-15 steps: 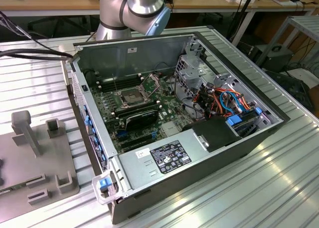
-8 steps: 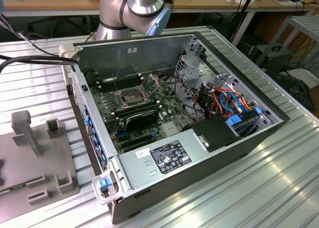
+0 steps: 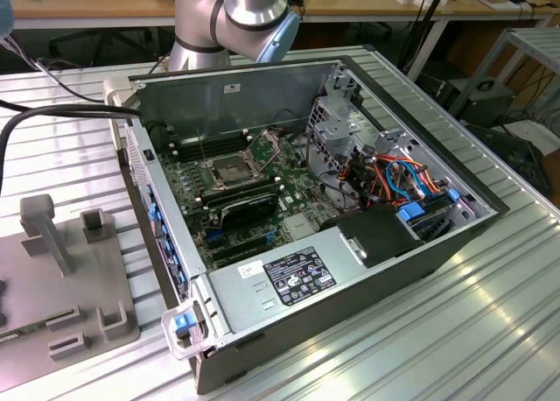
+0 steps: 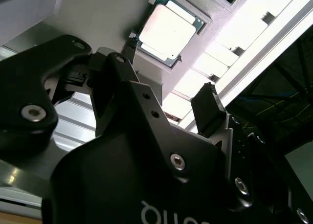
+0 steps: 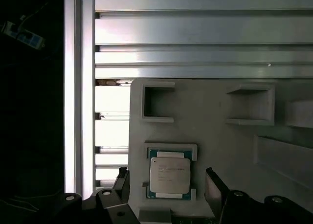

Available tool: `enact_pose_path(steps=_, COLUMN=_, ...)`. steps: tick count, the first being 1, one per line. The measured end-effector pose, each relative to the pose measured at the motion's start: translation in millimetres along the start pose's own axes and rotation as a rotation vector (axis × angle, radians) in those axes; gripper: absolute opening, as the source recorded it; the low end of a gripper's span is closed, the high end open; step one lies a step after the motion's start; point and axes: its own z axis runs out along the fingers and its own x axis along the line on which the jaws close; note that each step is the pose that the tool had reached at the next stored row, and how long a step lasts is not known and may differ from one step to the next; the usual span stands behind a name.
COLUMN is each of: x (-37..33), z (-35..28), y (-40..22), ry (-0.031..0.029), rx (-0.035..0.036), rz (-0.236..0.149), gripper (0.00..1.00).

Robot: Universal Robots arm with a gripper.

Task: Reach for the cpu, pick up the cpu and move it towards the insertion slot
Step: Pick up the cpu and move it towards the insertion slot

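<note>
I have the gripper (image 5: 168,181) poised over the grey holder plate (image 5: 205,131), which lies on the ribbed aluminium desk (image 5: 195,28). The cpu (image 5: 169,174) sits flat in its shallow framed recess on that plate, near the plate's edge, pale lid facing up with a green border showing round it. In both wrist views the black fingers (image 5: 215,186) stand apart, one to each side of the chip with a clear gap to it, and nothing is between the pads. I cannot tell how far above the plate the fingertips are. Along the plate's top edge in the first wrist view are two square walled pockets (image 5: 157,104).

In the second wrist view the cpu (image 4: 168,27) shows beyond the gripper (image 4: 169,67), again framed by the two spread fingers (image 4: 210,109) and untouched by them.

In the exterior view the holder plate (image 3: 52,270) lies just beside the open computer case (image 3: 236,94) on the desk (image 3: 455,348). The insertion slot (image 3: 226,170) is inside that case, on the green board, well apart from the plate, its metal frame round a dark centre. The arm (image 3: 236,16) rises behind the case's far wall.
</note>
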Motion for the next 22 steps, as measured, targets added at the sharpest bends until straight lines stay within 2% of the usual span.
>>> enact_pose_path(steps=7, x=0.0, z=0.6, y=0.0, ry=-0.0001, rx=-0.0001, rz=0.0, gripper=0.72)
enact_pose_path(steps=8, x=-0.4, z=8.9, y=-0.8, ry=0.0001, rx=0.0, rz=0.0, gripper=0.72)
enact_pose_path(steps=10, x=-3.4, z=35.3, y=-3.8, ry=0.0001, rx=0.0, rz=0.0, gripper=0.72)
enact_pose_path(steps=11, x=-3.5, z=39.8, y=-4.0, ry=0.0, rx=0.0, rz=0.0, gripper=0.72)
enact_pose_path(steps=21, x=-3.7, z=58.8, y=-4.8, ry=-0.0005, rx=-0.0004, rz=0.001, gripper=0.72)
enact_pose_path(steps=22, x=-3.4, z=58.8, y=-4.9, ry=-0.0001, rx=-0.0001, rz=0.001, gripper=0.72)
